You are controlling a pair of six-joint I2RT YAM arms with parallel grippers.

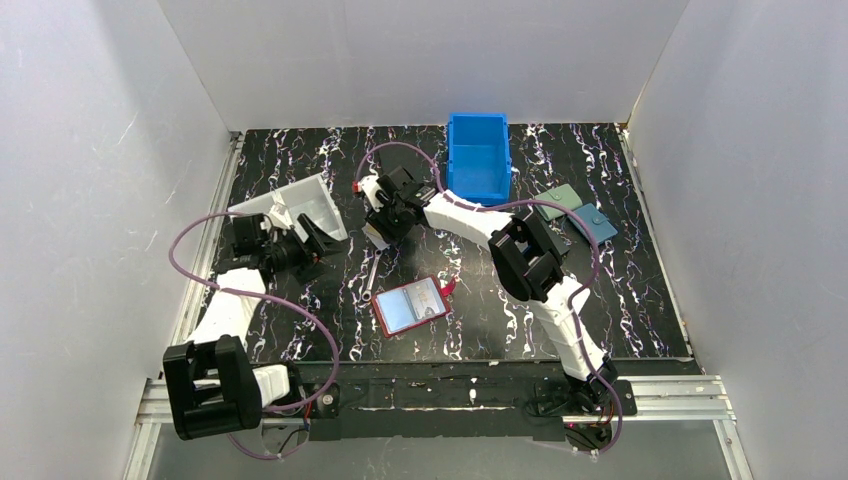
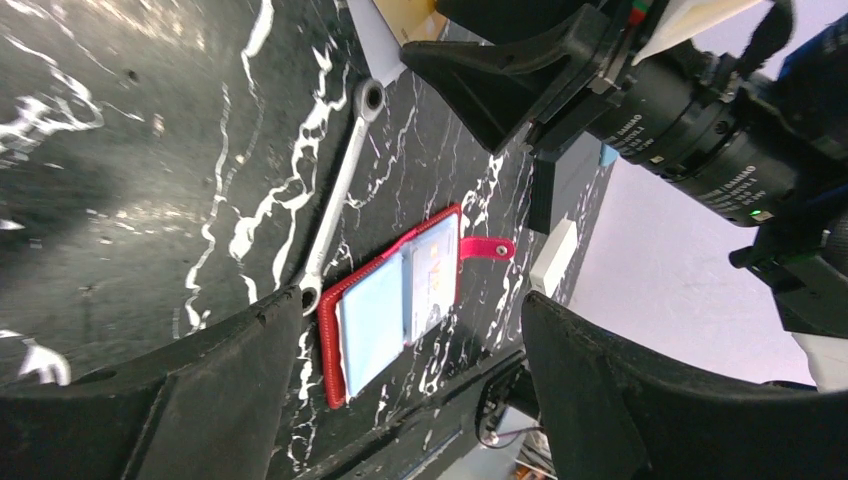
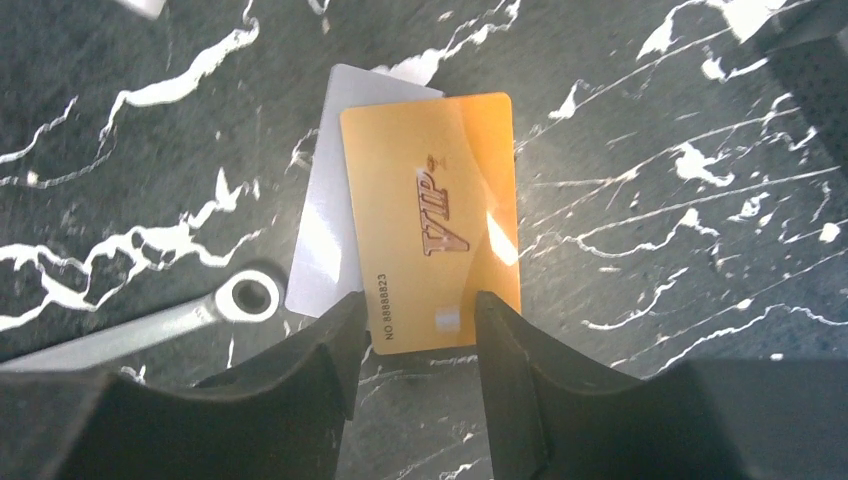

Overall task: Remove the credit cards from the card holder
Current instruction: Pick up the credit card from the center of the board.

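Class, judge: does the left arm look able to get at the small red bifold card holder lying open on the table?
Probably yes: nothing covers the card holder, the left fingers face it; only a silver wrench lies alongside.

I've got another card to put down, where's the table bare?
Bare: the table's near right corner, between the right arm and the wall, nearer than the green wallet and blue wallet. Crowded: the middle, where orange card, white card, wrench, red holder and right fingers cluster.

Left claw point(image 2: 410, 310) wide, right claw point(image 3: 415, 308) narrower
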